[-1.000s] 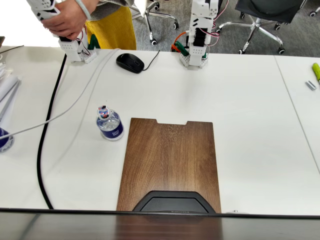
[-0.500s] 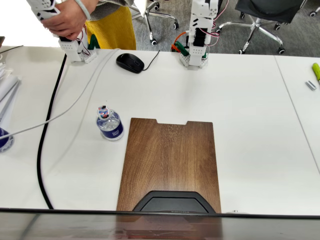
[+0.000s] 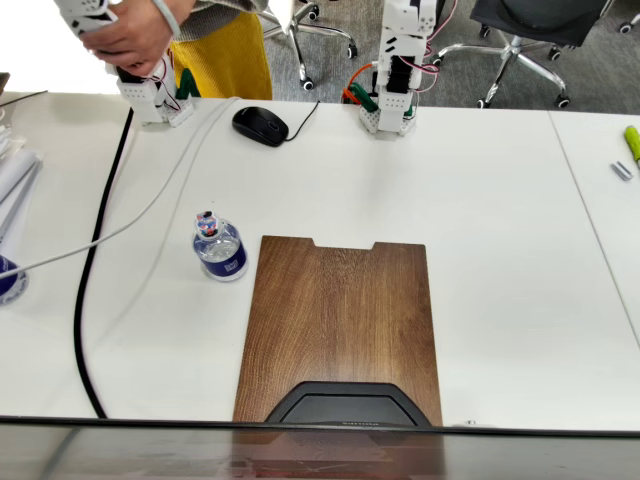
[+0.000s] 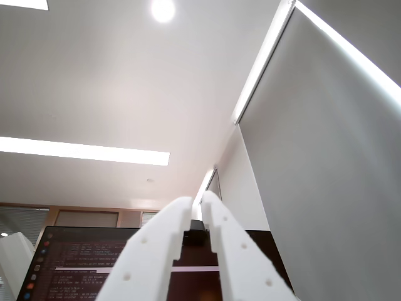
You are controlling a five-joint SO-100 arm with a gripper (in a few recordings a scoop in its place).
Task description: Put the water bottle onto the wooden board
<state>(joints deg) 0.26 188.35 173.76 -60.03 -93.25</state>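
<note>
White table carries the wooden board, lying flat well below the arm's base in the fixed view. Water bottle stands upright just left of it. Gripper points ceilingward, fingertips nearly together, holding nothing.

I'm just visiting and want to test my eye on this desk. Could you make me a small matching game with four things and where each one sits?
Things:
1. water bottle
2. wooden board
3. computer mouse
4. black cable

Places, in the fixed view:
A. at the far edge of the table, left of the robot's base
B. running down the left part of the table
C. standing upright just left of the board, off it
D. flat in the middle, reaching the near edge

Pairs: 1-C, 2-D, 3-A, 4-B
</note>
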